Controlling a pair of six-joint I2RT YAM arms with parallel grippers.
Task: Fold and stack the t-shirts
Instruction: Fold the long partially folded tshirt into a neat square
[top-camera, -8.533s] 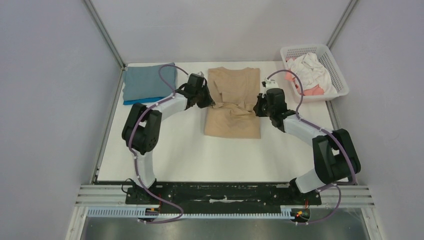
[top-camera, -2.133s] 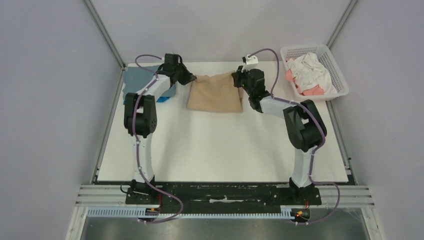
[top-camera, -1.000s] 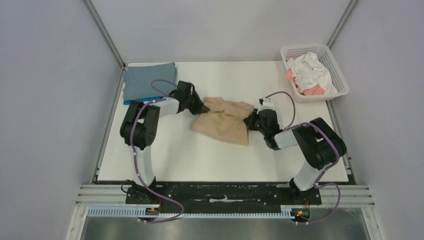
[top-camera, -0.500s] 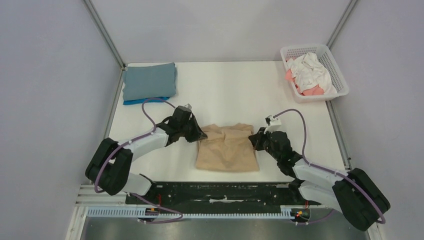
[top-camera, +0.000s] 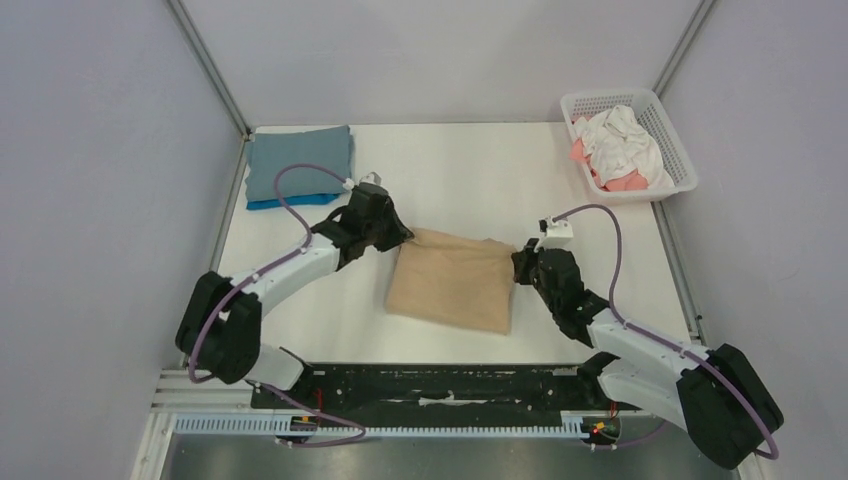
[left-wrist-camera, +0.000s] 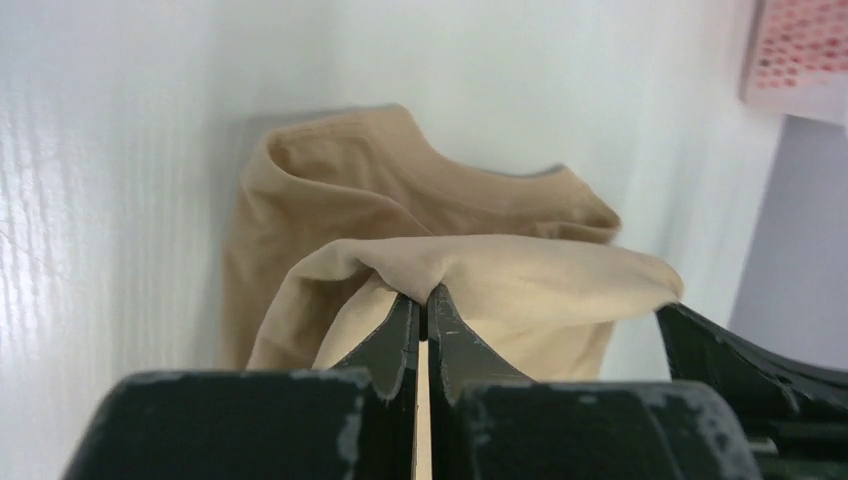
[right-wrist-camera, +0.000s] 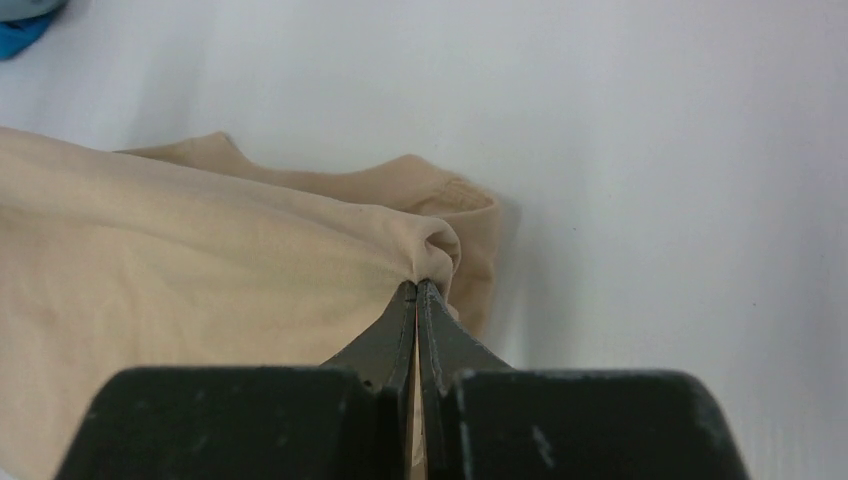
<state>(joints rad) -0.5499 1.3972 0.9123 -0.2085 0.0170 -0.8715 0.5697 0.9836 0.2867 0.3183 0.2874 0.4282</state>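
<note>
Your left gripper (left-wrist-camera: 420, 300): pinched tight on tan t-shirt (top-camera: 452, 290), 10 o'clock corner. Your right gripper (right-wrist-camera: 417, 290): pinched tight, 2 o'clock corner. Shirt spreads between them, toward 6 o'clock.

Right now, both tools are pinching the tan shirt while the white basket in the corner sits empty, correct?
Not quite: the top view shows the basket holding crumpled white and pink shirts. The left tool and right tool do both pinch the tan shirt.
</note>
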